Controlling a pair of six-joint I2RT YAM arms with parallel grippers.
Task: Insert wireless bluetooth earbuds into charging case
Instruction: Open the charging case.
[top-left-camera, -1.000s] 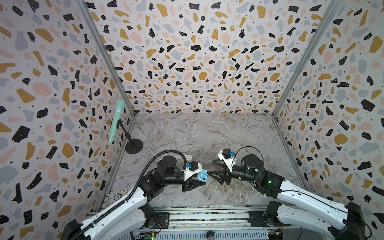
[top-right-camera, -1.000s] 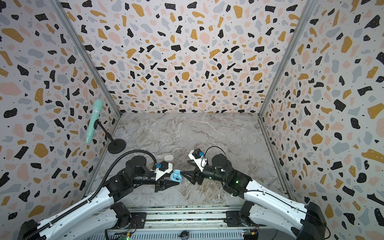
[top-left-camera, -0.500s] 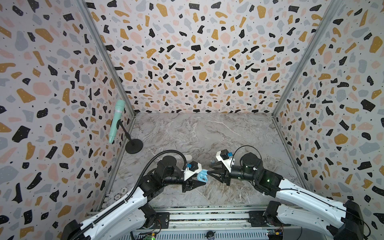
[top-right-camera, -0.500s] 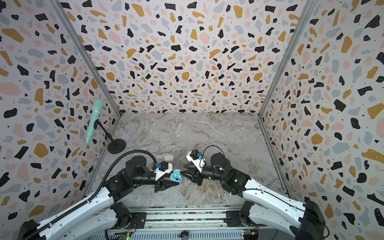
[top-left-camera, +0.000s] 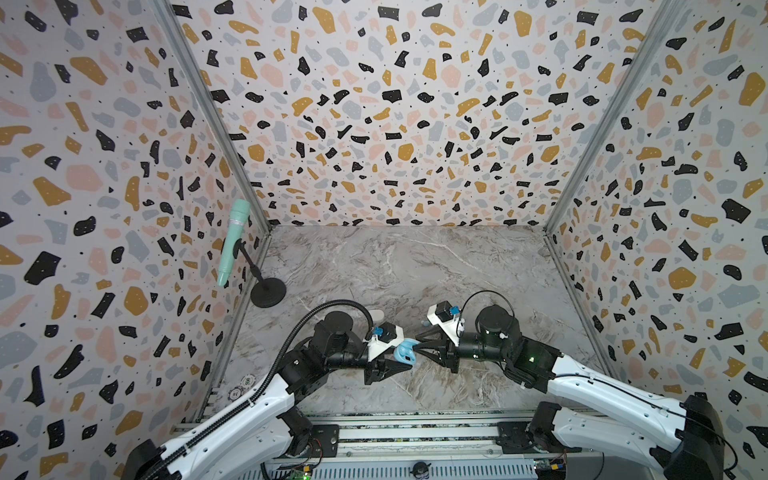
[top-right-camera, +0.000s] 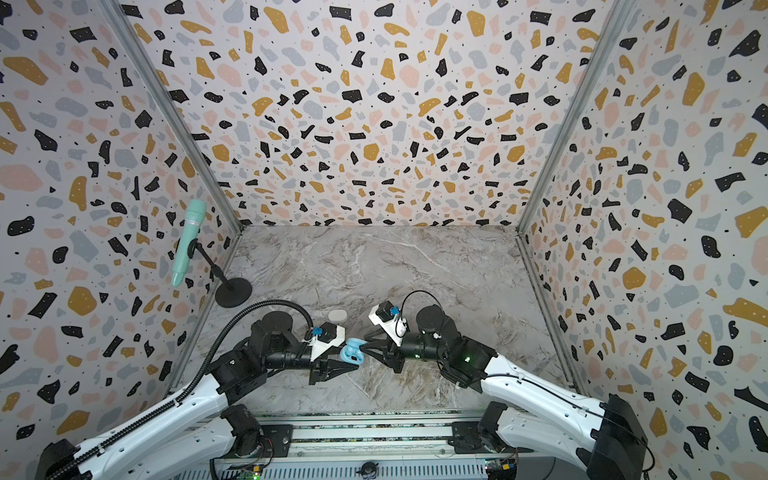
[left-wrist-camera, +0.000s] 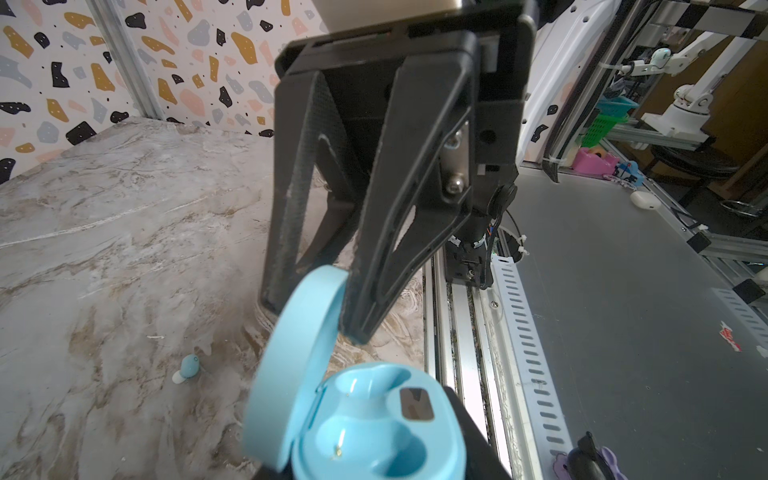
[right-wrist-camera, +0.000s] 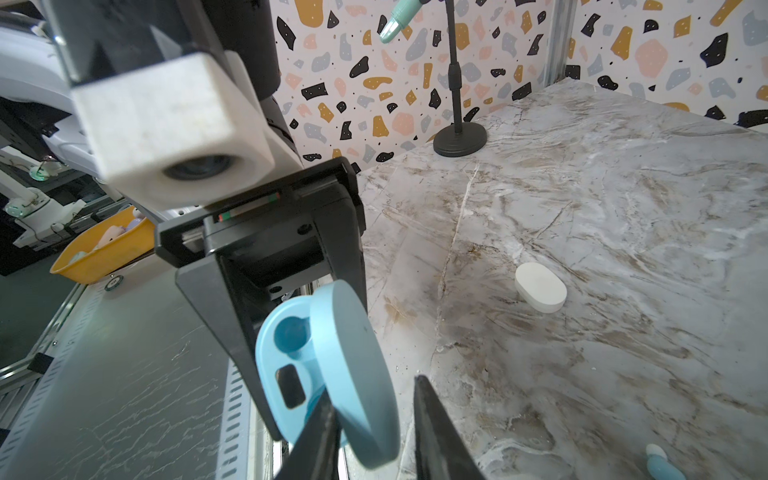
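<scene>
The left gripper (top-left-camera: 398, 362) clenched the blue charging case (left-wrist-camera: 374, 432) above the table (top-left-camera: 415, 270), steadying it, sockets empty. The right gripper (top-left-camera: 420, 348) straddled the case's raised lid (right-wrist-camera: 353, 365), closing, probably propping it open. One blue earbud (left-wrist-camera: 188, 368) lay on the table near the case.

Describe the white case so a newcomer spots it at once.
Start at the microphone stand's black round base by the left wall. Toward the middle from it, just beyond the left arm, lies a white case, flat on the marble tabletop. Unlike the light-blue case, it is closed, pill-shaped, and not held.
</scene>
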